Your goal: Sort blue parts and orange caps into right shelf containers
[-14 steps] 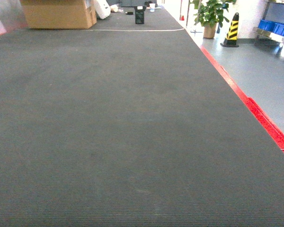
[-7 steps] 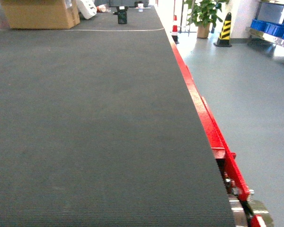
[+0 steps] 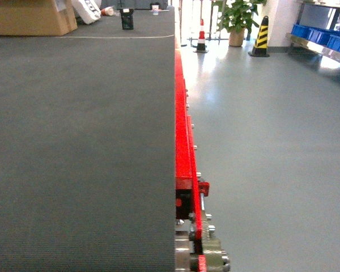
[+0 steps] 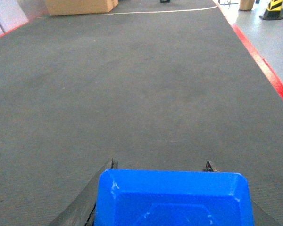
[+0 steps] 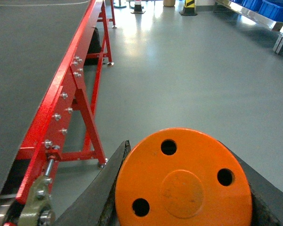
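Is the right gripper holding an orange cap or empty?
Holding one: the orange cap sits between the right gripper's dark fingers, filling the lower middle of the right wrist view.

Matt ribbed dark belt (image 3: 79,147), glossy red painted metal frame (image 5: 61,108), shiny grey floor (image 3: 272,141)

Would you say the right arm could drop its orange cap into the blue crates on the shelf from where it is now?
Probably not yet. The right tool holds the orange cap, but the blue crates sit far across open grey floor. Nothing blocks the way; the base likely has to drive closer first.
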### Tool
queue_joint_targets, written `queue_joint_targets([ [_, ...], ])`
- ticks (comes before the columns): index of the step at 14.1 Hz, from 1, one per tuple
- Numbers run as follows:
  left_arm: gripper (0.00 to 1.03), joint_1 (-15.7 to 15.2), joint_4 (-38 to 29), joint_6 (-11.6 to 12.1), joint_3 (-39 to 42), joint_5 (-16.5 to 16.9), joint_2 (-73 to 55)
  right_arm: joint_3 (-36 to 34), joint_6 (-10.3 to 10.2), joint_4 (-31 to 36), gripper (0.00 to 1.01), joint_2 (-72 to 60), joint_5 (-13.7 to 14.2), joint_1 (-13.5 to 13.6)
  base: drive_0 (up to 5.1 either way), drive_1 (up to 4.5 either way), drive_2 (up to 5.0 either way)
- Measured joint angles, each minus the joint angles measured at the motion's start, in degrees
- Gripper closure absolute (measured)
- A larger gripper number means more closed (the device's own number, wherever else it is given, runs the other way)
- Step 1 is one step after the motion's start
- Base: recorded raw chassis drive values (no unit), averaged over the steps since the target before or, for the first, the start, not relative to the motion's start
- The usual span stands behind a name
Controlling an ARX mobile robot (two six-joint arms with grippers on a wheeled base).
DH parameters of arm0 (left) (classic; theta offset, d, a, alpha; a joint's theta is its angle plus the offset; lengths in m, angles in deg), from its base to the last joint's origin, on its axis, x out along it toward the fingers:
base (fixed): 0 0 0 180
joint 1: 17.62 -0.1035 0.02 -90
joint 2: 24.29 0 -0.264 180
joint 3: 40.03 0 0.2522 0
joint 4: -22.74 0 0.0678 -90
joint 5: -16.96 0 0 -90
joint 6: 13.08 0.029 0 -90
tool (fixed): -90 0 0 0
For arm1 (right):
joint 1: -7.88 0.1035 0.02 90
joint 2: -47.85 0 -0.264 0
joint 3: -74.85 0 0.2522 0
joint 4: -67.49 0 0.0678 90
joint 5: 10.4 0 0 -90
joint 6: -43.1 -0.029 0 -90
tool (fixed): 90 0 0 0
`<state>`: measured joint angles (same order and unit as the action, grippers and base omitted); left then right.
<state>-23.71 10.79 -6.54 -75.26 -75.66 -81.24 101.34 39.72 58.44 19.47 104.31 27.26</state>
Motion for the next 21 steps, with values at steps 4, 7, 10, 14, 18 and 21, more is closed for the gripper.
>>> queue_joint_targets([
  [4, 0.58, 0.0, 0.1, 0.0, 0.0, 0.0, 0.0, 0.0, 0.0, 0.0, 0.58, 0.0, 0.0, 0.0, 5.1, -2.37, -2.4],
  [7, 0.58, 0.0, 0.2, 0.0, 0.0, 0.0, 0.0, 0.0, 0.0, 0.0, 0.58, 0.0, 0.0, 0.0, 5.1, -2.35, -2.3],
  [10, 0.58, 0.0, 0.1, 0.0, 0.0, 0.0, 0.0, 0.0, 0.0, 0.0, 0.58, 0.0, 0.0, 0.0, 5.0, -2.43, -2.4],
  [14, 0.58, 0.0, 0.2, 0.0, 0.0, 0.0, -0.1, 0.0, 0.0, 0.0, 0.58, 0.0, 0.0, 0.0, 5.0, -2.43, -2.4],
  [18, 0.58, 0.0, 0.1, 0.0, 0.0, 0.0, -0.1, 0.0, 0.0, 0.0, 0.58, 0.0, 0.0, 0.0, 5.0, -2.43, -2.4],
  [21, 0.58, 0.0, 0.2, 0.0, 0.0, 0.0, 0.0, 0.0, 0.0, 0.0, 0.58, 0.0, 0.0, 0.0, 5.1, -2.35, -2.4],
])
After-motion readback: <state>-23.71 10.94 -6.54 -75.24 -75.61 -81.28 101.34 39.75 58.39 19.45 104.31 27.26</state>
